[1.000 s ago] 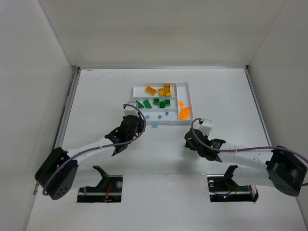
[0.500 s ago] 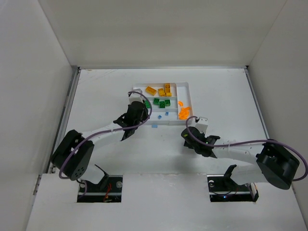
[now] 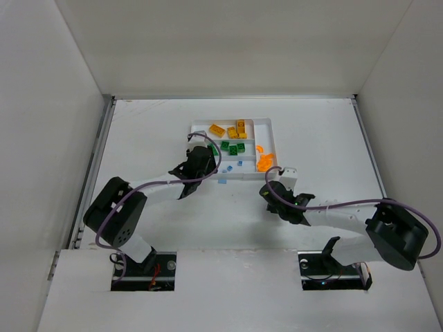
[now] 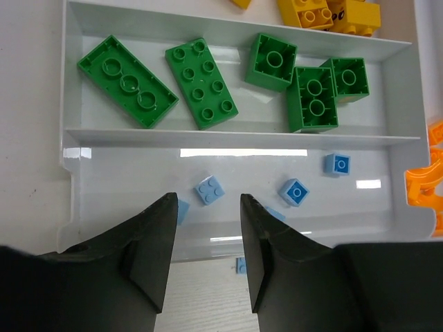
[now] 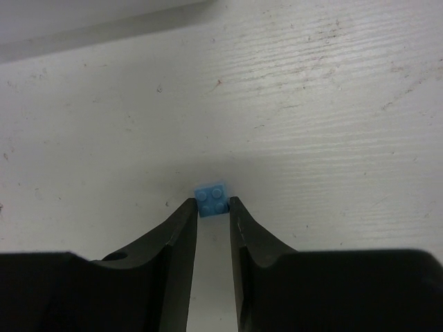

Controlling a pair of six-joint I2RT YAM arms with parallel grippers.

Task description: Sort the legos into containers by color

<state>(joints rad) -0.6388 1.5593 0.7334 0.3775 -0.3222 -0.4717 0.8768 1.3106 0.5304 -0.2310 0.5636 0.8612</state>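
Carrying it all, worktop (image 3: 138,138): plain white, looks a bit scuffed up close.
Tray (image 3: 270,122): white, sits toward the far side of the worktop. It has three long slots plus a narrow one down its right end.
My left tool (image 4: 208,207): fingers spread, hanging over the tray's near edge, right above the nearest slot.
My right tool (image 5: 213,206): low over bare worktop near the tray's near right corner, tips pinching a light blue brick (image 5: 212,198) from both sides.
Green legos (image 4: 201,83): five of them, all in the middle slot.
Yellow legos (image 4: 325,14): far slot, bunched together.
Orange legos (image 4: 429,183): in the narrow right-hand slot.
Light blue legos (image 4: 294,192): a handful scattered in the nearest slot. One shows right between my left fingers in the wrist view.
Stray blue piece (image 3: 223,181): on the worktop, just outside the tray's near wall.
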